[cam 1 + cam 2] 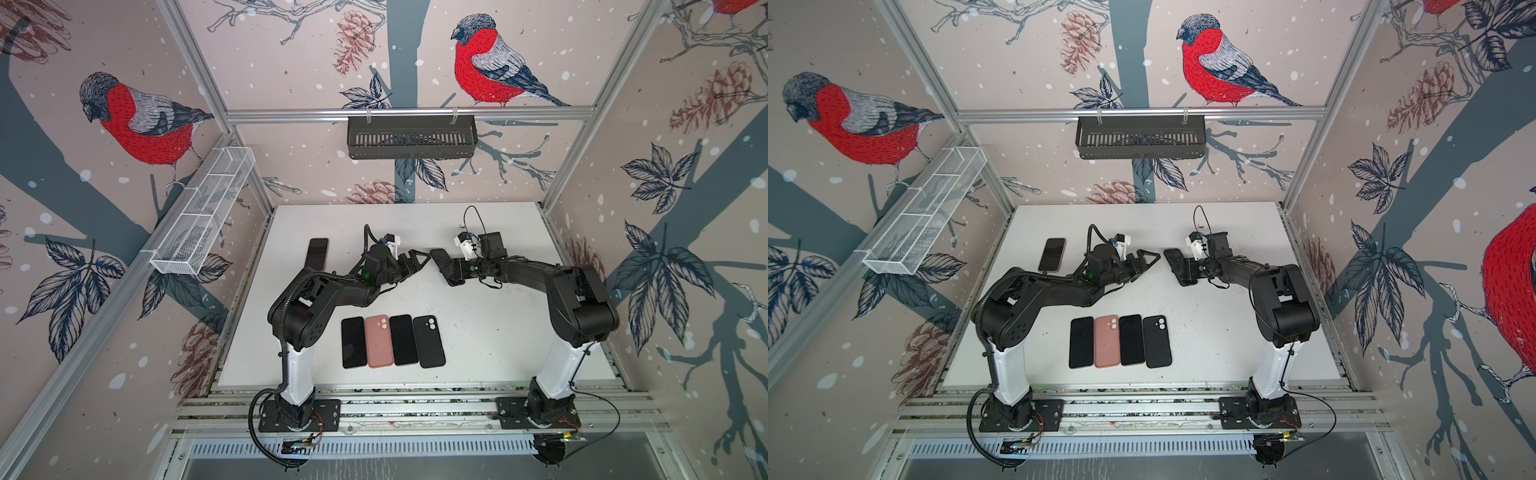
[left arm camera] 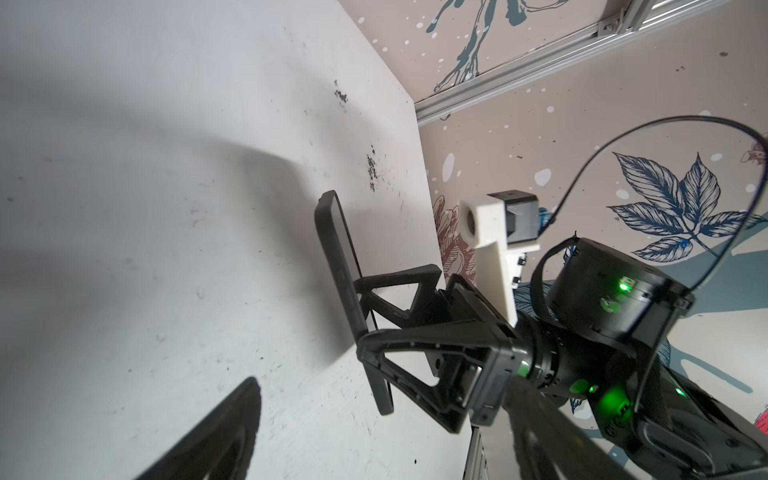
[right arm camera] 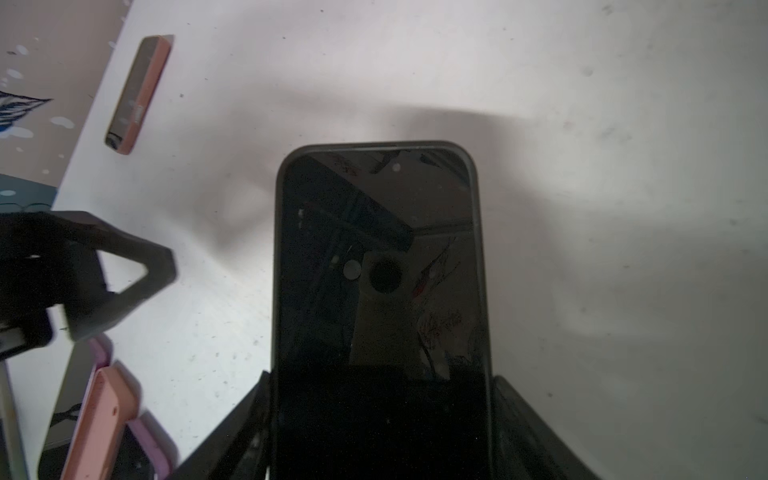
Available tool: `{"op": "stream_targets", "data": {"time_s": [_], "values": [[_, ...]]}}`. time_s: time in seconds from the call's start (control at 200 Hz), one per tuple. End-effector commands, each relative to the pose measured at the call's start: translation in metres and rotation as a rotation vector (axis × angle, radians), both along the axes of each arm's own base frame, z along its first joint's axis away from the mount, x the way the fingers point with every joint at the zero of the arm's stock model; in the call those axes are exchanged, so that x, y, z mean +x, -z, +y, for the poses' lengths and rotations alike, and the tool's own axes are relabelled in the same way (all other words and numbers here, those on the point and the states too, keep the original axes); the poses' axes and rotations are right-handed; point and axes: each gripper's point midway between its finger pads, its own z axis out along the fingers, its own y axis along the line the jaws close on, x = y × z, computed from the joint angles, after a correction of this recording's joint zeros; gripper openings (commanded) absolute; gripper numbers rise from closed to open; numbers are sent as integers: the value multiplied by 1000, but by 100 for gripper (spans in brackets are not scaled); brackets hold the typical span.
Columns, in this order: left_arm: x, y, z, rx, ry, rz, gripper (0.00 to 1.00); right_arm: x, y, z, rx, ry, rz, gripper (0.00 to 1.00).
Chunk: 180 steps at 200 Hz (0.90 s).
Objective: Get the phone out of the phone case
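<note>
A black phone (image 3: 380,270) sits screen-up inside a black phone case (image 3: 277,249), whose rim runs round the screen. My right gripper (image 3: 380,415) is shut across the cased phone's width and holds it above the table (image 1: 478,332), tilted, in both top views (image 1: 441,261) (image 1: 1177,266). In the left wrist view the cased phone (image 2: 336,257) shows edge-on between the right gripper's fingers (image 2: 399,282). My left gripper (image 1: 419,259) (image 1: 1153,259) stands open just left of the phone, not touching it, with nothing between its jaws.
A phone in a pink case (image 1: 318,251) (image 3: 139,93) lies at the back left. Near the front lie a black phone (image 1: 353,343), a pink case (image 1: 379,340), another black phone (image 1: 403,340) and a black case (image 1: 429,340). A white mesh basket (image 1: 203,212) and a black basket (image 1: 411,137) hang on the walls.
</note>
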Motion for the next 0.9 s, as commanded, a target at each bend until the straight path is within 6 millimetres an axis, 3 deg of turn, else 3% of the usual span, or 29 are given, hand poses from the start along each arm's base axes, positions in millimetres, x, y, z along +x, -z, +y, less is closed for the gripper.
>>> {"op": "stream_targets", "data": {"time_s": [0.0,0.26,0.315,0.69,0.896], "values": [[5,-9,-3,-71,-21,-9,88,-5,-21,19,87,-55,-45,31],[7,-1,-6,-98,-32,19,71,-24,-20,38,75,-119,-45,31],[7,3,-5,-94,-36,31,63,-26,-21,38,75,-116,-45,30],[10,12,-8,-89,-36,51,34,-43,-27,44,53,-153,-64,29],[7,12,-10,-92,-28,50,11,-47,-26,46,52,-152,-60,29]]}}
